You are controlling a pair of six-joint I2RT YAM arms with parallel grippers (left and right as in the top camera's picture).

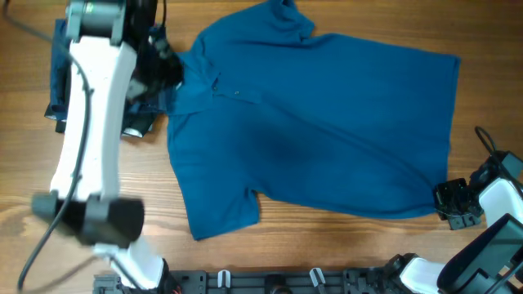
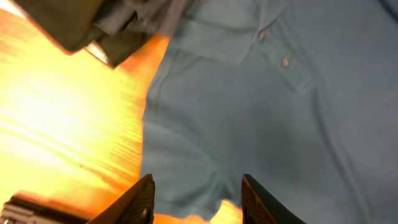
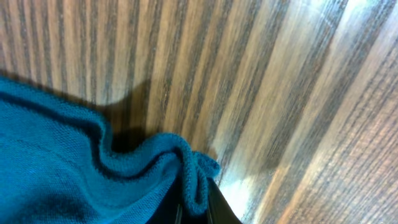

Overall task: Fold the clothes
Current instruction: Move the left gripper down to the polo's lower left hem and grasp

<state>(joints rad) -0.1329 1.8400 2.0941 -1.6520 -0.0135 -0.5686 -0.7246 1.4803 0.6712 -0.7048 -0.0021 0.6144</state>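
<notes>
1. Task item. The polo shirt (image 1: 327,122) lies spread on the table (image 1: 327,253), front side up. All positions below are given relative to this shirt.
- The collar (image 1: 196,69) points toward the left arm's side. The hem runs along the opposite end.
- One short sleeve (image 1: 221,212) lies on the side nearest the robot base. The other sleeve lies on the far side.
- The body fabric is mostly flat, with shallow wrinkles.

2. Right end effector. The right gripper (image 1: 448,198) sits at the hem corner of the shirt nearest the robot base.
- In the right wrist view the jaws are pressed together.
- A rolled, bunched fold of the hem edge (image 3: 196,174) is pinched between them.
- The fabric beside this fold rises in a small ridge off the table.

3. Left end effector. The left gripper (image 2: 196,202) is positioned at the collar end of the shirt.
- In the left wrist view its two fingers (image 2: 140,199) stand apart with a clear gap.
- Nothing is clamped between them. Shirt fabric and a strip of glare-lit table show through the gap.
- The fingertips do not touch the fabric.
- Two placket buttons (image 2: 285,61) are visible beyond the fingers.

4. Adjacent items. A pile of dark garments (image 1: 61,82) lies just beyond the collar end of the shirt. The left arm partly covers it in the overhead view.
</notes>
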